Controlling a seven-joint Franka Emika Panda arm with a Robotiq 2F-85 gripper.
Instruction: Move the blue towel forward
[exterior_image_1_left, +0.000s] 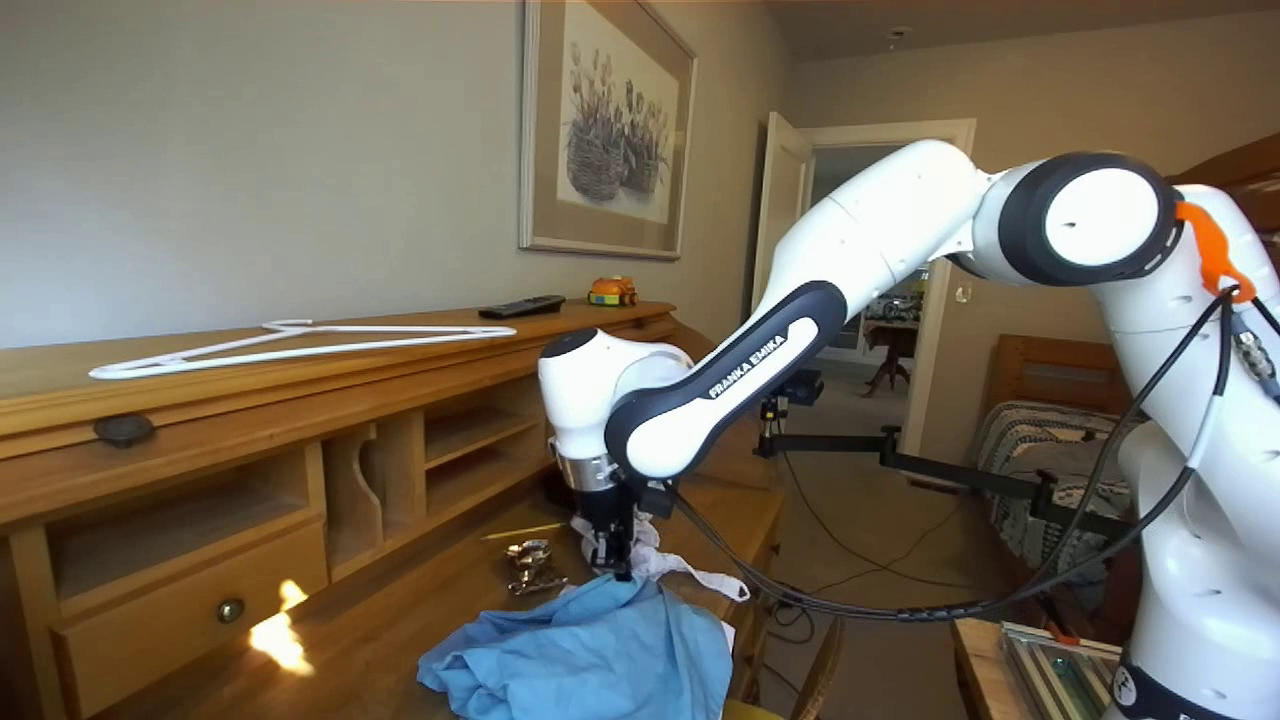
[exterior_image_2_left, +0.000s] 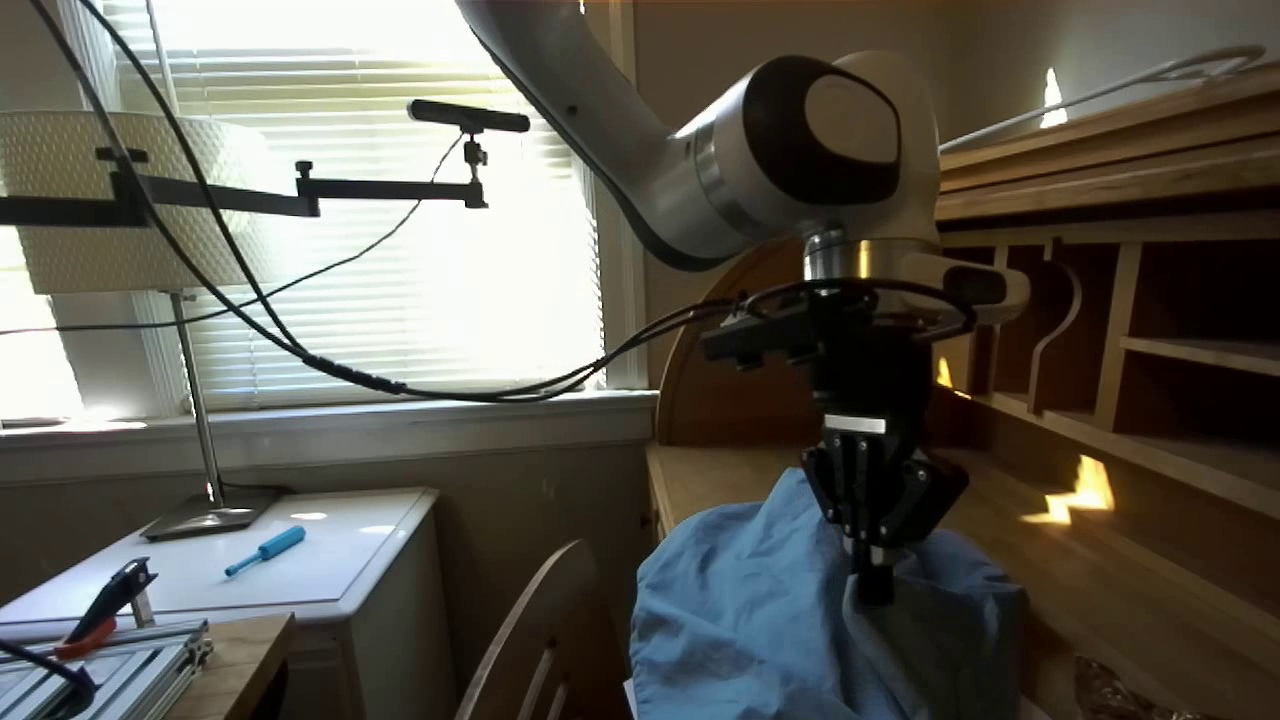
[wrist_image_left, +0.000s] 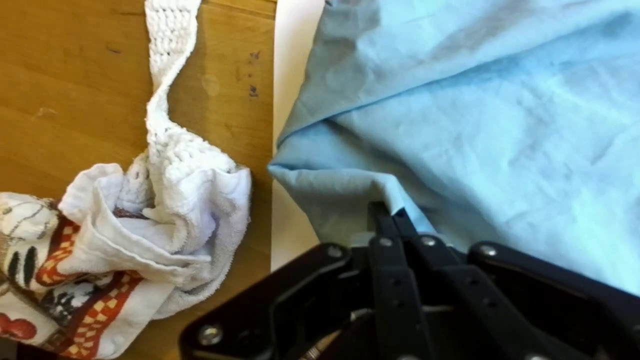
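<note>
Current step, by judgement: grasp made, transfer pending. The hand pinches 1 fold of the blue towel, which lies bunched on the counter. Next move should draw the towel forward, low, without loosening the pinch.

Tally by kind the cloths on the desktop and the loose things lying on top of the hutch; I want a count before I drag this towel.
Cloths: 2, the blue towel and the white patterned cloth
White hanger: 1
Black remote: 1
Toy vehicle: 1
Total: 5
</note>
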